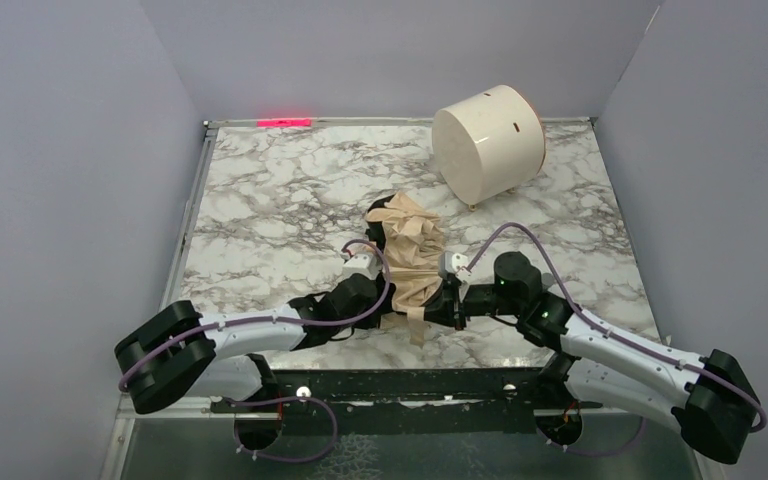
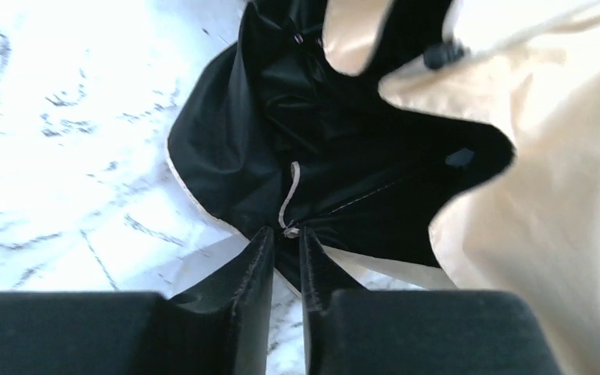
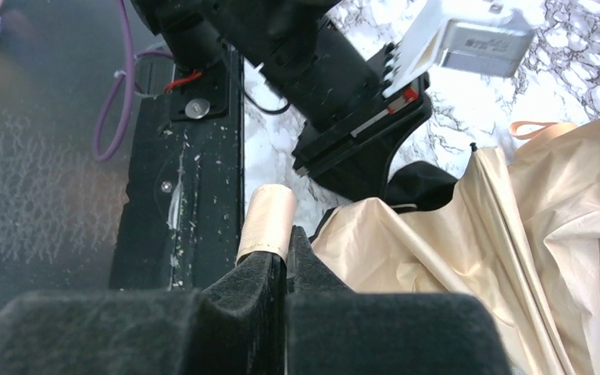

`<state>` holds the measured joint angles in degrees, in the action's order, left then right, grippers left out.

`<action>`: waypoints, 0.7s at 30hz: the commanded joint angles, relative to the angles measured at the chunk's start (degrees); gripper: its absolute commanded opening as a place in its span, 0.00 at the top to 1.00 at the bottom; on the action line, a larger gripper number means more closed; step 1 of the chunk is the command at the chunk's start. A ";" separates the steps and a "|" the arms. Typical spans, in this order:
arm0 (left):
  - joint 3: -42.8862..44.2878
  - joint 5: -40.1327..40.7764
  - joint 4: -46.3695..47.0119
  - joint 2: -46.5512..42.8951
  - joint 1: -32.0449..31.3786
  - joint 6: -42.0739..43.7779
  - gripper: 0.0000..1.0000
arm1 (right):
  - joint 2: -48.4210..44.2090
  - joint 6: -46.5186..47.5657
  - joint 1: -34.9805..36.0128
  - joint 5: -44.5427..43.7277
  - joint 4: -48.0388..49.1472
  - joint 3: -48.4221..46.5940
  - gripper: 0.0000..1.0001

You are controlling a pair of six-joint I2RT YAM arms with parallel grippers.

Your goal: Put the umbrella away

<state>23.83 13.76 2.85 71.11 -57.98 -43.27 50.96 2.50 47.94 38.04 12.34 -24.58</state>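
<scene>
1. The umbrella (image 1: 410,245) lies half-collapsed on the table (image 1: 260,200). It is a crumpled cream heap between my two grippers, and the drum (image 1: 488,140) stands well beyond it.
2. The left gripper (image 2: 289,254) has its jaws almost together, with only a thin slit between them. The canopy's black underside spreads just ahead of the tips. Its hem, with a small tan loop, runs into the slit. I cannot tell whether the pads actually bite the cloth.
3. The right gripper (image 3: 285,258) has its jaws fully closed, pinching the strap (image 3: 266,219), which sticks out past the tips. The cream canopy sits just to the right of these fingers.
4. I judge the umbrella light but floppy. The thin cloth will slide, fold and drag rather than follow a pull. Only the ribs and shaft are stiff, and the ribs look thin enough to bend if forced.
5. A pinch on the cloth will do for gathering folds, not for carrying. To lift it I would want the shaft or the handle, but only the handle's end shows; the shaft seems buried under cloth. The strap is a fair tether, though the bundle would swing from it.
6. Pulling the two ends apart could spread the canopy wider or slip the hem out of the left tips.
</scene>
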 commanded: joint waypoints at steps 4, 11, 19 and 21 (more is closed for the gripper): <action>4.08 1.90 2.87 3.88 6.81 6.94 0.93 | 3.89 9.55 0.31 4.55 -3.61 -0.84 0.95; 6.62 -0.93 5.14 6.69 11.71 10.80 0.97 | 7.30 10.41 5.62 5.49 0.09 -0.84 0.96; 6.78 -2.19 0.80 1.72 13.32 12.32 0.74 | 9.46 6.55 12.23 -0.57 5.60 2.73 0.97; 6.75 -2.35 -0.87 -1.61 13.54 12.66 0.68 | 9.39 4.67 12.91 -1.62 7.43 4.37 0.97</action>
<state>29.78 12.82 4.67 75.99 -44.99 -32.23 60.38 10.41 59.48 39.92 14.22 -23.11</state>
